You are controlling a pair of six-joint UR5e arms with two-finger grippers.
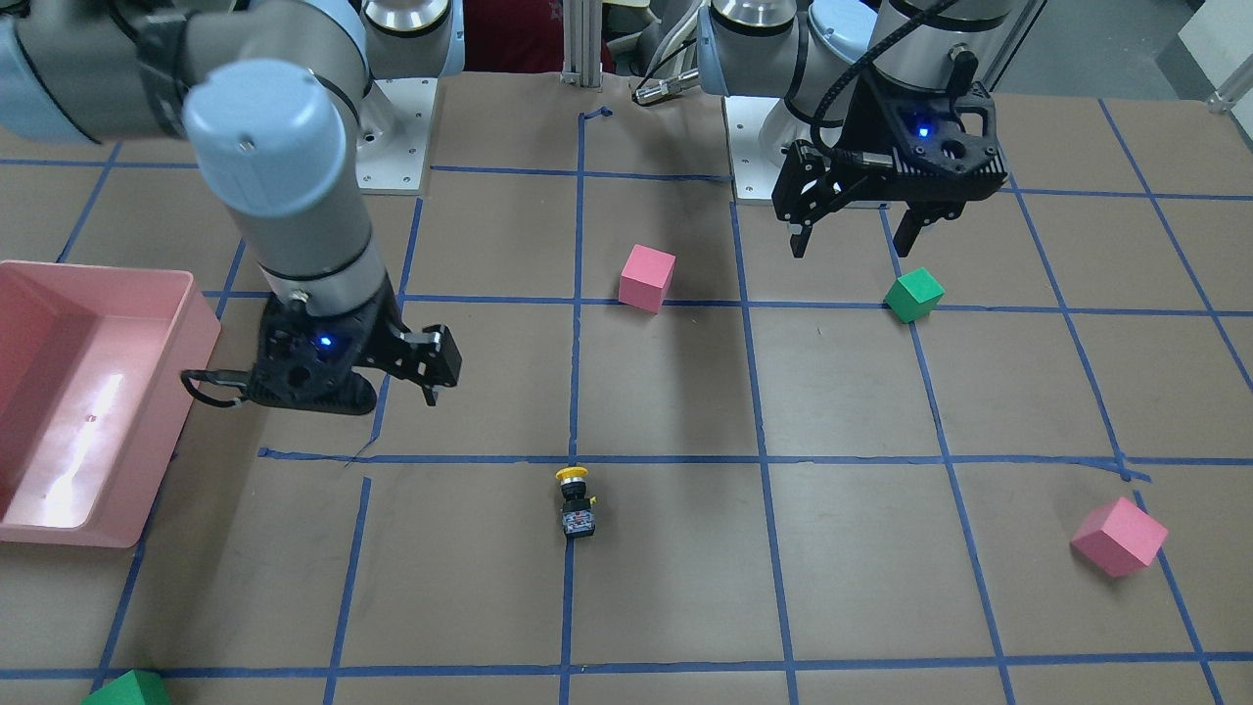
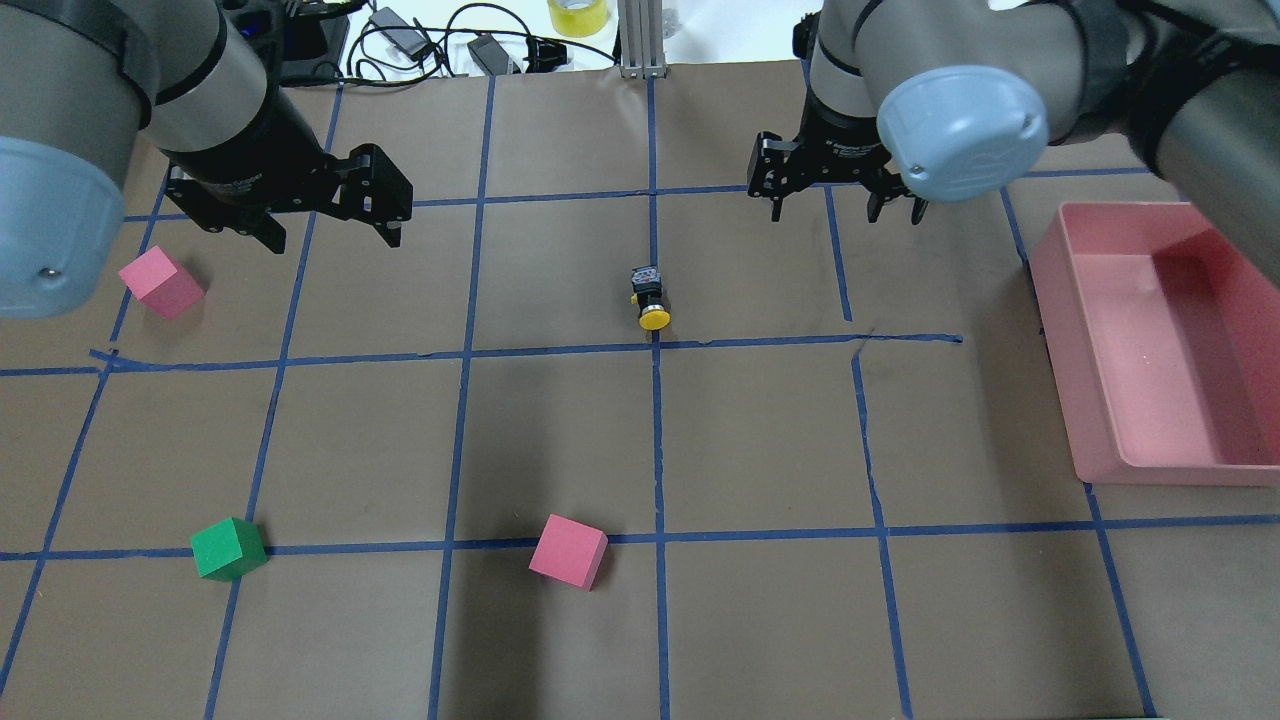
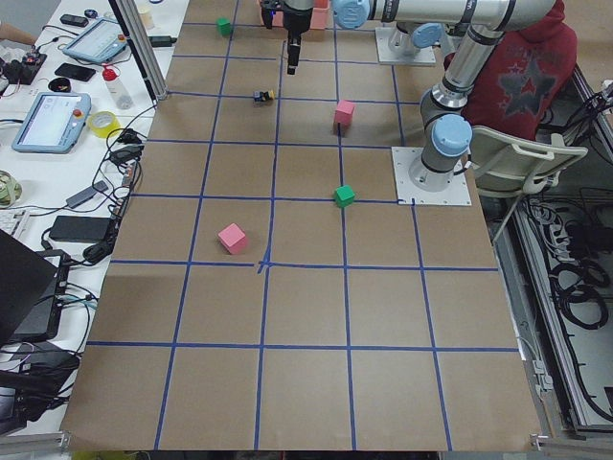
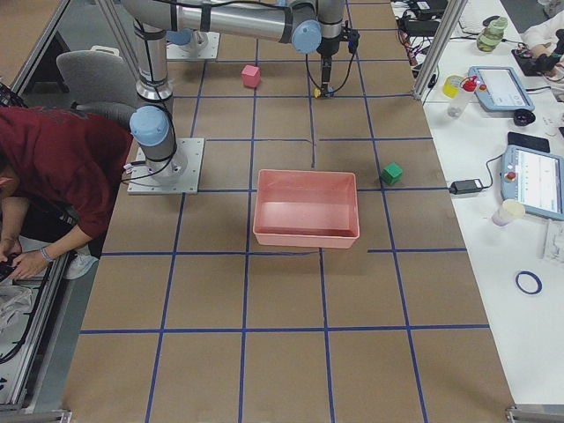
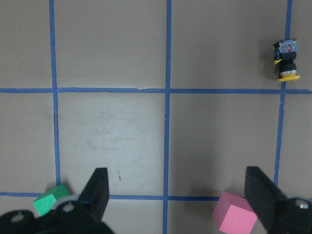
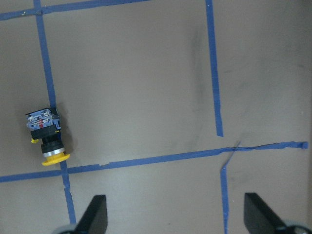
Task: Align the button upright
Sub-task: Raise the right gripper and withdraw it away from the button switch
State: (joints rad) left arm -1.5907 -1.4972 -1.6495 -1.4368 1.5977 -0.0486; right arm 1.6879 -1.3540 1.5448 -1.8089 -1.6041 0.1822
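Button (image 2: 648, 297) lies on side on blue tape line (image 2: 657, 430), between arms. Yellow cap (image 2: 655, 319) points toward robot, base (image 2: 645, 275) away. Left gripper (image 2: 330, 230) and right gripper (image 2: 840, 208) both spread wide, empty, hovering well apart from button; right nearer. Likely best: right descends, pinches black body (image 6: 50, 143) across width, not cap. Tip cap upward, seat base flat, release gently, since small base may topple.
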